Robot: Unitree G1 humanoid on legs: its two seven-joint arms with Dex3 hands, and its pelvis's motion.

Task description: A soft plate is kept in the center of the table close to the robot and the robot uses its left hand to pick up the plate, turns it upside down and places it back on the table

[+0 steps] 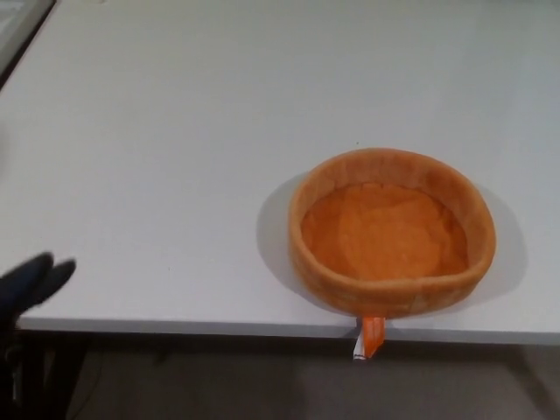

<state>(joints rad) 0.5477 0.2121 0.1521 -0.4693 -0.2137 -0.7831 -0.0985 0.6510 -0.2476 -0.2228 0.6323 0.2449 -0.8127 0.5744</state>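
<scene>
- Plate (391, 233) sits rim-up near the table (175, 157) edge, untouched.
- Left hand (31, 282) is blurry, can't tell its spread.
- Best bet: pinch the near-left rim firmly.

White table (175, 131), dark floor (219, 385).
</scene>
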